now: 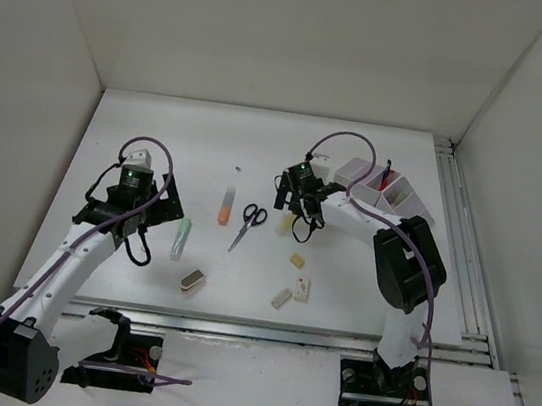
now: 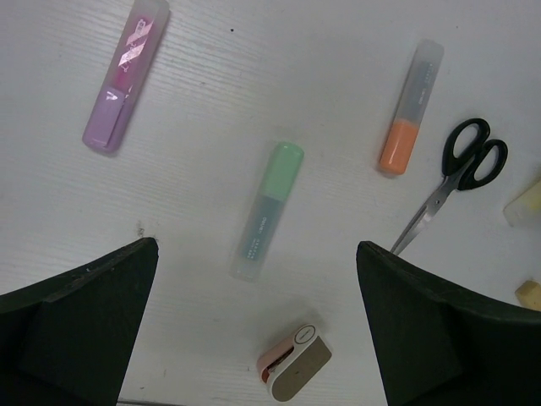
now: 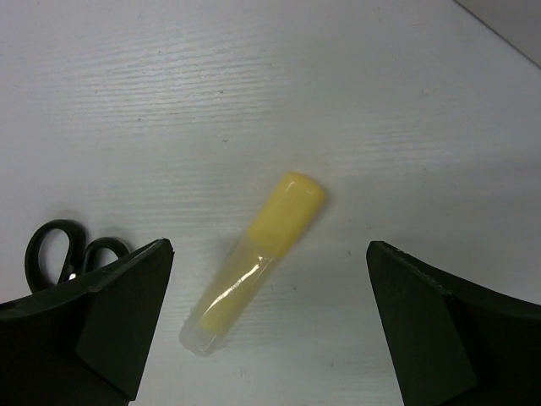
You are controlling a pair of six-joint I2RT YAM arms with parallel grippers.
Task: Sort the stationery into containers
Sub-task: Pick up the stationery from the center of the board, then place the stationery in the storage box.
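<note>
My left gripper point(image 1: 138, 217) hangs open above the table with nothing between its fingers. Below it in the left wrist view point(image 2: 258, 247) lie a pale-green marker point(image 2: 268, 210), a purple marker point(image 2: 124, 76), an orange marker point(image 2: 410, 110), black-handled scissors point(image 2: 463, 165) and a small pink-and-beige block point(image 2: 294, 362). My right gripper point(image 1: 304, 211) is open too, its fingers well apart on either side of a yellow marker point(image 3: 254, 262) that lies on the table point(image 3: 269, 246). The white divided tray point(image 1: 377, 184) stands at the back right.
Three small beige erasers point(image 1: 297, 260) point(image 1: 301, 288) point(image 1: 281, 298) lie near the front, right of centre. The orange marker point(image 1: 225, 205), scissors point(image 1: 248, 225) and green marker point(image 1: 181, 238) sit between the two arms. White walls enclose the table on three sides.
</note>
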